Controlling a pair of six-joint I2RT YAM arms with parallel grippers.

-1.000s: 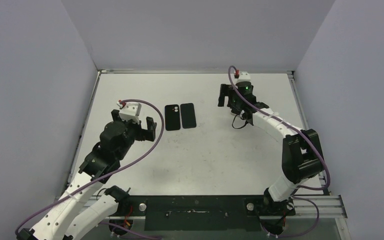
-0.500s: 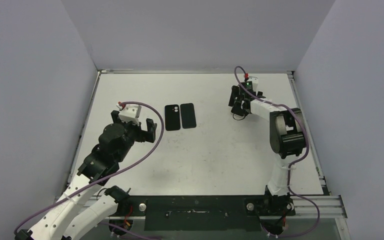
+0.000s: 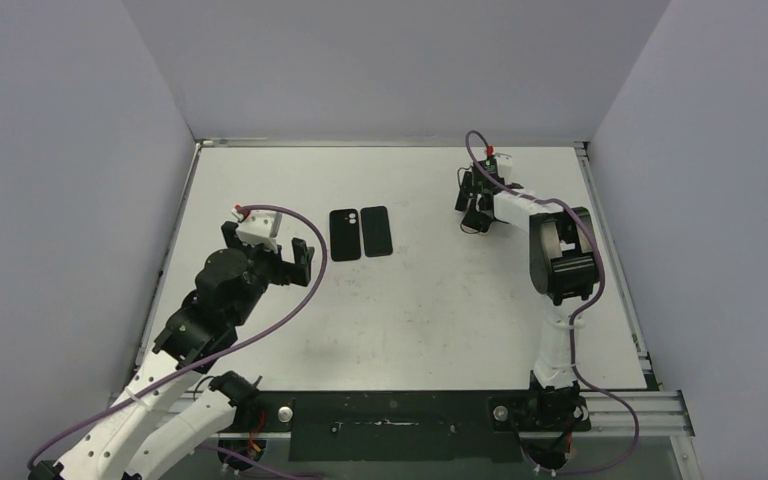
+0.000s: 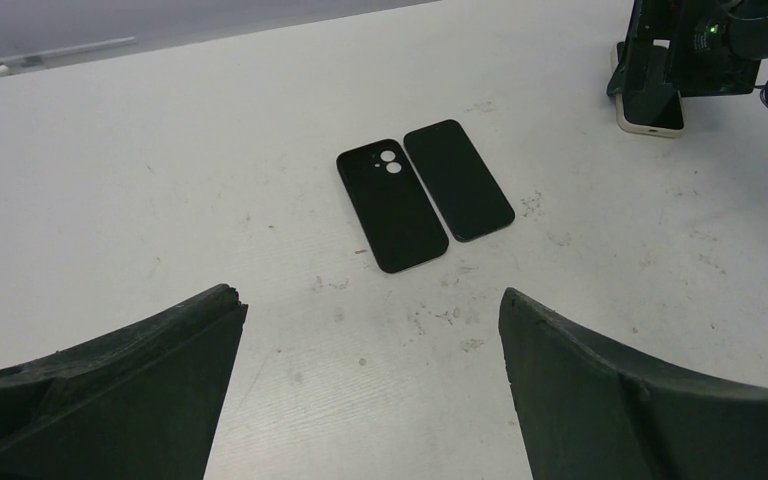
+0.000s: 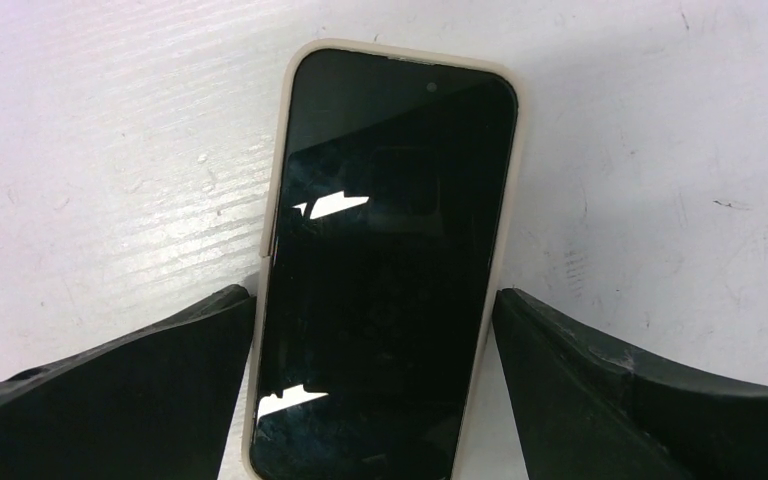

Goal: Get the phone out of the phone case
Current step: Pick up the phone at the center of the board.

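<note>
White table (image 5: 110,100): right pincer (image 5: 375,295) gaped wide astride the cased phone (image 5: 390,200).
The phone case (image 4: 650,128) lay flat between its fingers (image 5: 110,400); squeezing the side rims would likely clamp case to phone, or skid both outward.

Robot lab cell: white table (image 3: 410,320), plain grey walls (image 3: 390,60), aluminium mounting rail (image 3: 640,410).

Glossy glass phone (image 5: 390,270); matt, scuffed table (image 5: 110,130).
</note>
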